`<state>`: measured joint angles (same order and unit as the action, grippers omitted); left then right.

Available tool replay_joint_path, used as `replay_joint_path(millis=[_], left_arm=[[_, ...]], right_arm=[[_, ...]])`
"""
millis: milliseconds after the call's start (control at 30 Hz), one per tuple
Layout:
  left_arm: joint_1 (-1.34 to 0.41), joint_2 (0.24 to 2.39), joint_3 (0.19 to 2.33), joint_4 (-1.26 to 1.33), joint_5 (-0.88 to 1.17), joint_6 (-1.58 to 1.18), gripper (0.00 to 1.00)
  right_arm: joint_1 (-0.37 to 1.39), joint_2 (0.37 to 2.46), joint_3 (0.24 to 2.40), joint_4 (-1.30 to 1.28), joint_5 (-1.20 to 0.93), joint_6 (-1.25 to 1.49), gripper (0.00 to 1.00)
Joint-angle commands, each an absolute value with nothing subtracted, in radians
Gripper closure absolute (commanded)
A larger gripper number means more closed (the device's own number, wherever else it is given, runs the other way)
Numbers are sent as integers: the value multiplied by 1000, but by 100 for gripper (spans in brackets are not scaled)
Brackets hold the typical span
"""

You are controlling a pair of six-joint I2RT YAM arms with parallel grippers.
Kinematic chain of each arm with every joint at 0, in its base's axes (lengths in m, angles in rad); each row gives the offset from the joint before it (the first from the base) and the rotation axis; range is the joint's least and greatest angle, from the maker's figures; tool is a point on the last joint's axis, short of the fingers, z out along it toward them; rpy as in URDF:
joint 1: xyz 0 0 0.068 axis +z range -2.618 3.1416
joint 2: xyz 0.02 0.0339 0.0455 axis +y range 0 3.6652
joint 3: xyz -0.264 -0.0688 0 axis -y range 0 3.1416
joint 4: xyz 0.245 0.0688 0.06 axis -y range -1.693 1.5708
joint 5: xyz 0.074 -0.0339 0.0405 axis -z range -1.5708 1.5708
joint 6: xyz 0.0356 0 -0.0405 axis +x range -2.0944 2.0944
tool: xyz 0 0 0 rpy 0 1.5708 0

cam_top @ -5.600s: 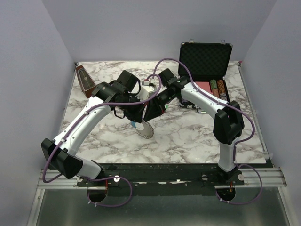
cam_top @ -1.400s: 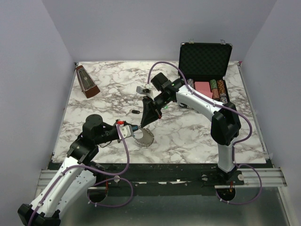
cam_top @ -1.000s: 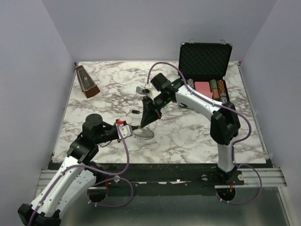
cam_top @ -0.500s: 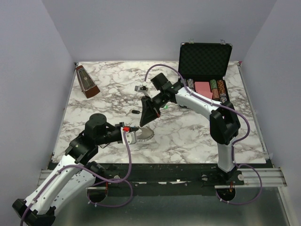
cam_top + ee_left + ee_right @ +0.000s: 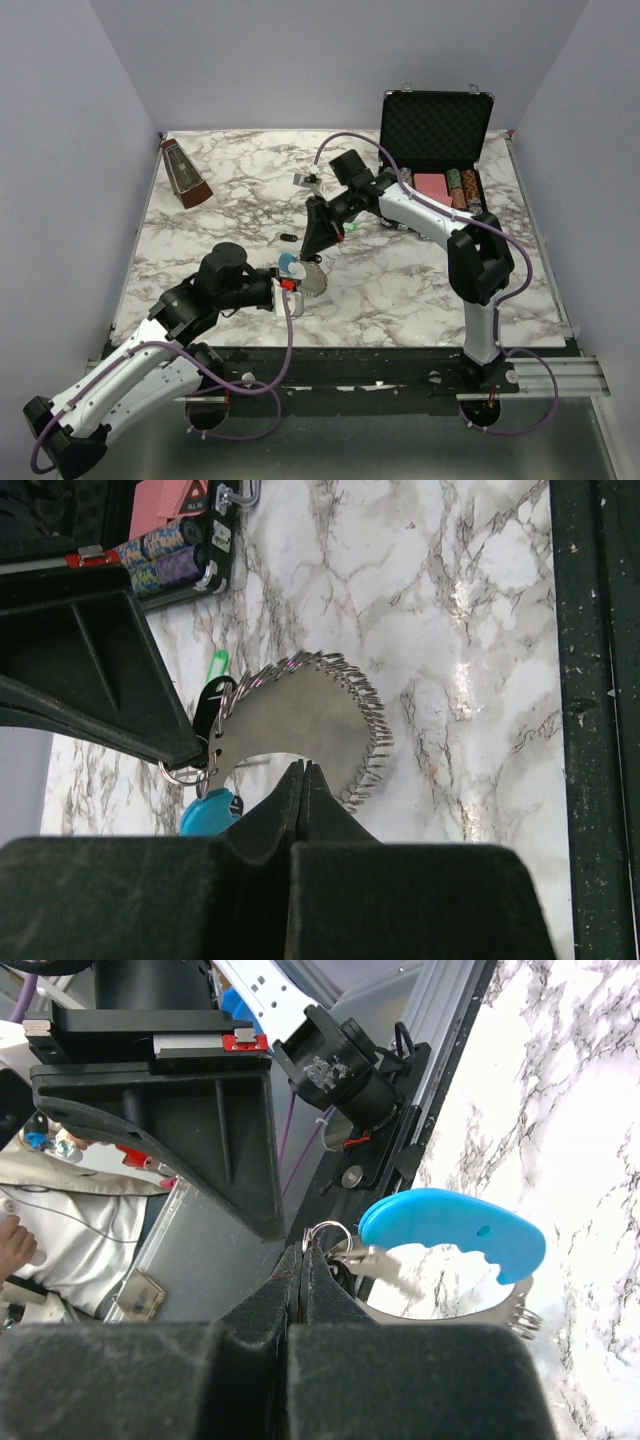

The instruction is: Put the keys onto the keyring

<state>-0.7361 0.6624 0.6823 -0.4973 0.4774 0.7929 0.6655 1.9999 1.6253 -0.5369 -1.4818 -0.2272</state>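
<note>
The keyring (image 5: 312, 282) is a silvery crescent plate edged with wire links (image 5: 300, 715), with a light blue section (image 5: 293, 266) that also shows in the right wrist view (image 5: 450, 1228). My left gripper (image 5: 288, 286) is shut but empty, just short of the plate. My right gripper (image 5: 312, 256) is shut (image 5: 305, 1255) on a small split ring (image 5: 331, 1232) that carries a silver key (image 5: 388, 1260). Black key heads (image 5: 210, 708) sit at the plate's end. A green key (image 5: 218, 665) and a loose black key (image 5: 285, 238) lie on the table.
An open black case (image 5: 436, 128) with poker chips (image 5: 465, 190) stands at the back right, close behind the right arm. A brown metronome (image 5: 185, 175) stands at the back left. The table's dark front rail (image 5: 595, 680) is just below the keyring.
The left arm has pulled back to the front left, then turned its gripper and moved it a little lower and toward the front. The right gripper stayed at the keyring's end.
</note>
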Motion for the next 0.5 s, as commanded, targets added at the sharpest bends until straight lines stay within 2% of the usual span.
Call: replay_joint_path(millis=[0, 133, 167, 200, 233, 267, 400, 467], left_arm=[[-741, 629, 681, -483, 423, 790, 100], [-741, 560, 628, -398, 378, 704, 100], [-739, 542, 609, -364, 345, 671, 97], [-739, 517, 582, -313, 315, 638, 89], [-738, 499, 563, -275, 277, 599, 75], [-735, 476, 536, -226, 238, 554, 67], [-687, 469, 514, -118, 100, 304, 47], [-641, 489, 537, -118, 71, 145, 33]], right_arm=[[667, 1990, 1617, -488, -1529, -187, 99], [669, 1983, 1612, -489, -1523, -207, 99], [666, 1982, 1611, -491, -1517, -210, 99], [666, 1979, 1611, -491, -1516, -213, 99], [664, 1976, 1611, -491, -1513, -216, 99], [664, 1971, 1611, -494, -1508, -221, 99], [661, 1950, 1612, -532, -1470, -279, 99], [660, 1944, 1621, -566, -1473, -316, 99]])
